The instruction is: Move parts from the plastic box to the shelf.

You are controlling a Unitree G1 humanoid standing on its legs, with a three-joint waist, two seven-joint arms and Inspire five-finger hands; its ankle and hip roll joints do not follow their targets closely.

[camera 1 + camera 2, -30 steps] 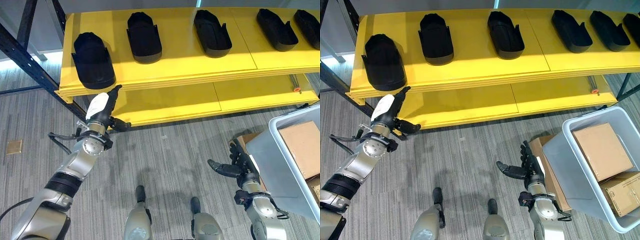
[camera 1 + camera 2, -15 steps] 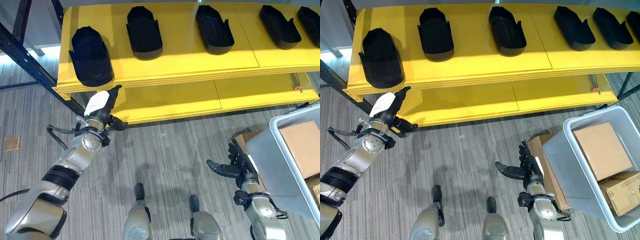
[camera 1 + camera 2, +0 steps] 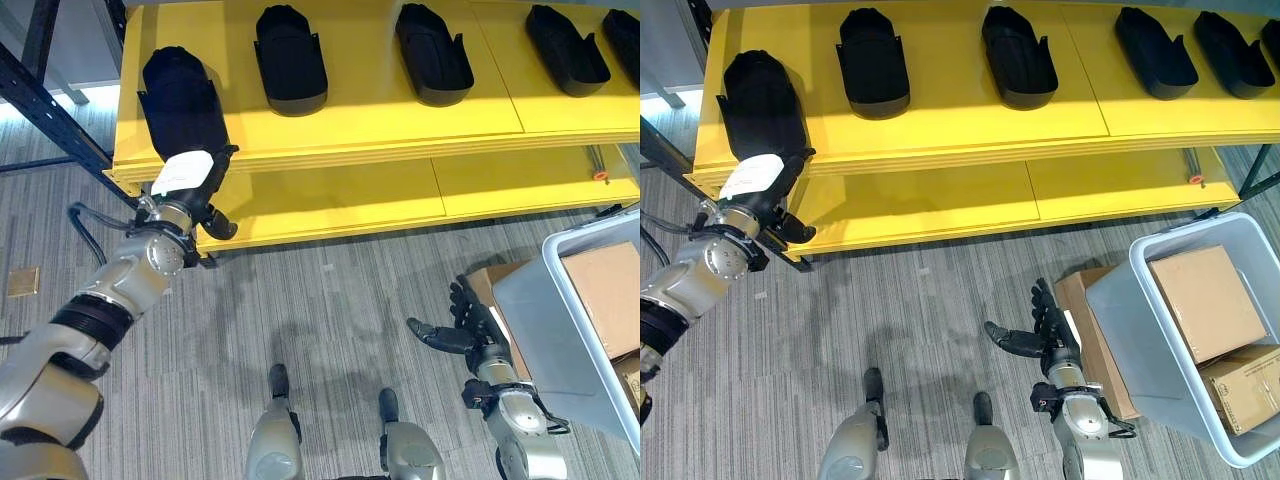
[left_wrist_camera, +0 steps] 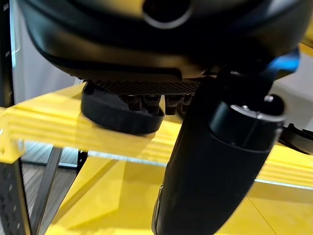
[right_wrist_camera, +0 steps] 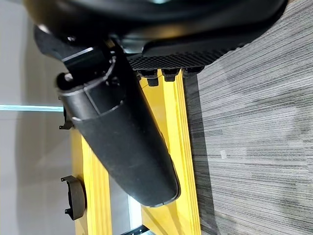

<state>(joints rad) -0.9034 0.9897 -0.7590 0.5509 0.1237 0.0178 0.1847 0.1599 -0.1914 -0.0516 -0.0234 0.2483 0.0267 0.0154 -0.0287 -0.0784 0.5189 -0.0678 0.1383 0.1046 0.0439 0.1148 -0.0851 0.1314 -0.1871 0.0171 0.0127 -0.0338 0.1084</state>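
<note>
Left hand at the shelf edge beside the leftmost part; right hand hanging empty by the plastic box.

Eye views: the left hand (image 3: 185,190) is hovering at the yellow shelf (image 3: 330,125), fingers straight and holding nothing, just beside the leftmost part (image 3: 180,95); drawing back straight, without nudging it, looks wise. The right hand (image 3: 1045,335) is spreading relaxed near the plastic box (image 3: 1140,330).
Left wrist view: the part (image 4: 122,115), a black rounded shell, is sitting flat on the shelf past the straight fingers.
Right wrist view: fingers extended, carrying nothing, the shelf's edge beyond.
</note>
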